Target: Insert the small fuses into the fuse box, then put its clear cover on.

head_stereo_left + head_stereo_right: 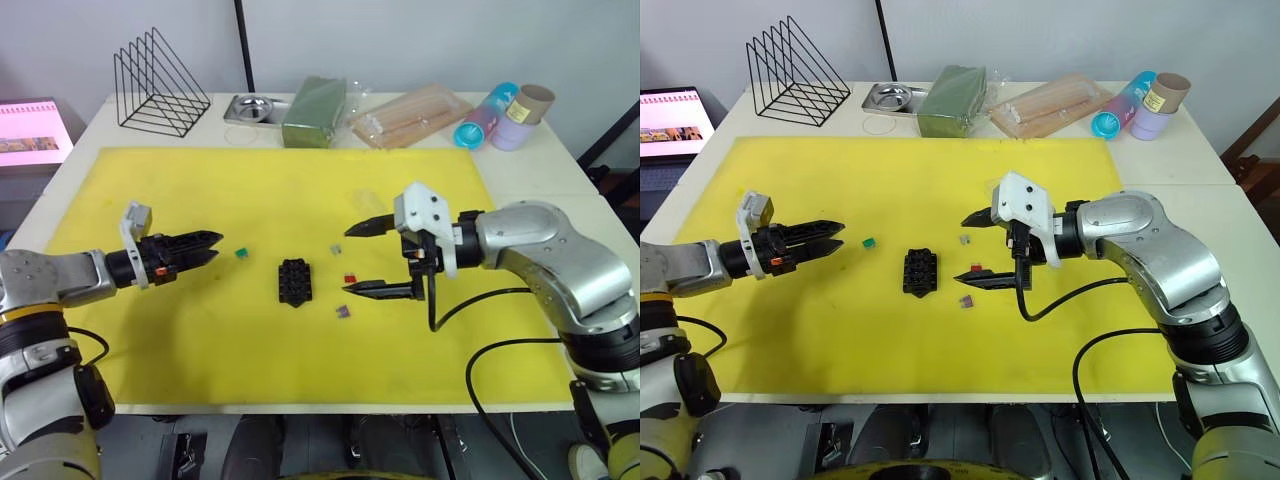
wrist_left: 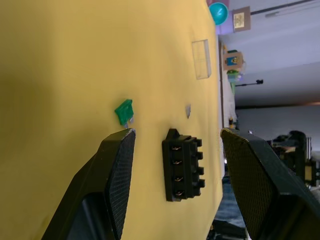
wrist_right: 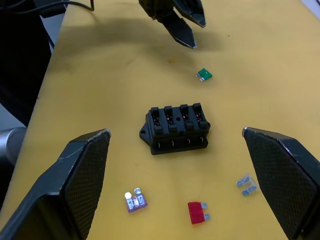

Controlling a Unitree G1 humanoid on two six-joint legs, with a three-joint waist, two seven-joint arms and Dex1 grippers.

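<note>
A small black rectangular plastic fuse box (image 1: 294, 283) with rows of slots on top lies near the middle of a yellow mat (image 1: 200, 340) spread over a pale table (image 1: 560, 165). Four tiny plastic blade fuses lie loose on the mat around it — a green one (image 1: 241, 253) to its left, a greyish-tan one (image 1: 337, 249), a red one (image 1: 350, 278) and a purple one (image 1: 342, 312) to its right. The left gripper (image 1: 203, 249) points at the green fuse, its two black fingers slightly parted. The right gripper (image 1: 369, 258) hangs with fingers spread wide on either side of the red fuse. A clear plastic cover (image 1: 362, 199) lies faintly visible farther back on the mat.
</note>
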